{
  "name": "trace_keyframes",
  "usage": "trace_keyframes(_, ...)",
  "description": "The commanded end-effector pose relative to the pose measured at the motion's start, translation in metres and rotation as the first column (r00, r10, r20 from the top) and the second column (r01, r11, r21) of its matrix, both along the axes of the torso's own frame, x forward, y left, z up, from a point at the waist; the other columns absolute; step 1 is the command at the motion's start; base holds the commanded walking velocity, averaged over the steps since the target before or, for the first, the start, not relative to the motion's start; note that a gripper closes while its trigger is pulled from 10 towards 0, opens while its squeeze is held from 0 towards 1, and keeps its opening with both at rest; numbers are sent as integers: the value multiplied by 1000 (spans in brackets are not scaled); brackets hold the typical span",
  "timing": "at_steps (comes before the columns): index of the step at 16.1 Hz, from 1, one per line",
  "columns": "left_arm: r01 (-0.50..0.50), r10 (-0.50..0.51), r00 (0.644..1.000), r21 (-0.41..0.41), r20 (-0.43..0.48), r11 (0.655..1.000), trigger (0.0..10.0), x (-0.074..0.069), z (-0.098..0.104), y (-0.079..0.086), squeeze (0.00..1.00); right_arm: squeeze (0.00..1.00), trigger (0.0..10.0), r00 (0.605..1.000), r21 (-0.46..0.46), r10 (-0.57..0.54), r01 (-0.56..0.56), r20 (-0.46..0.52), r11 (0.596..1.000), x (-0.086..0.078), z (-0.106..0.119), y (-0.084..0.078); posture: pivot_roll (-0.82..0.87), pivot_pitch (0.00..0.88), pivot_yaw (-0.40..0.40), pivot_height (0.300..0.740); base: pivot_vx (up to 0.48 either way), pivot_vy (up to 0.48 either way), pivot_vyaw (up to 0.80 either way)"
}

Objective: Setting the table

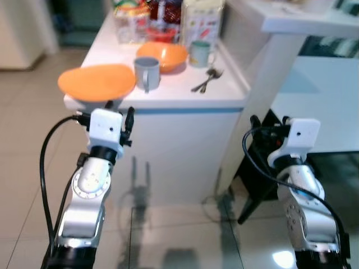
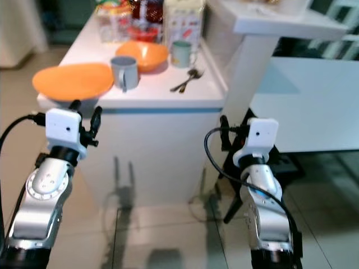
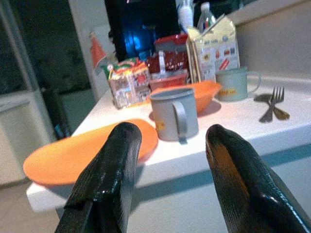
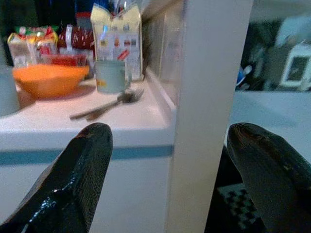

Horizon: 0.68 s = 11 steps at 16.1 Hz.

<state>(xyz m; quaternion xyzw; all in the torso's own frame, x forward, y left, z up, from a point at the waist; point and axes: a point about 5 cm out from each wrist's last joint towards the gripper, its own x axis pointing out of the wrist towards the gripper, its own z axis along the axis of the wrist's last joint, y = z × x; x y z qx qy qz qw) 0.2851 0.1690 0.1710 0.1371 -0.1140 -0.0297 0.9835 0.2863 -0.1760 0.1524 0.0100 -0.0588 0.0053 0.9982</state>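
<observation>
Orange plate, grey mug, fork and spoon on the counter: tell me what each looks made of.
Orange plate: probably plastic or melamine, with uniform colour and a soft matte sheen. Grey mug: matte and opaque, possibly plastic or enamelled metal; can't tell which. Fork and spoon: likely stainless steel, thin, grey and faintly reflective.

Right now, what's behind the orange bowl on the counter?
Behind the orange bowl stand a red-lidded container, a snack packet and a carton. The container's lower part is hidden by the bowl; what sits further back is too dark to tell.
</observation>
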Motion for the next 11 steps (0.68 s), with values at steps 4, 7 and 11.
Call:
trace_keyframes(4,-8,8,1000,14,-6,1000,10000,1,-1,7,0,0,10000,1000,6,21,-21,18,1000,0,5,11,6,0,-27,740,0,429,-800)
trace_keyframes(7,-5,5,1000,19,-6,1000,10000,1,0,7,0,0,10000,1000,18,16,-17,20,1000,-2,4,13,24,0,-33,740,0,431,-800)
trace_keyframes(11,9,-11,999,61,34,998,10000,-4,5,-2,0,0,10000,999,20,52,-52,1,998,-1,2,19,38,0,-64,740,0,-240,-800)
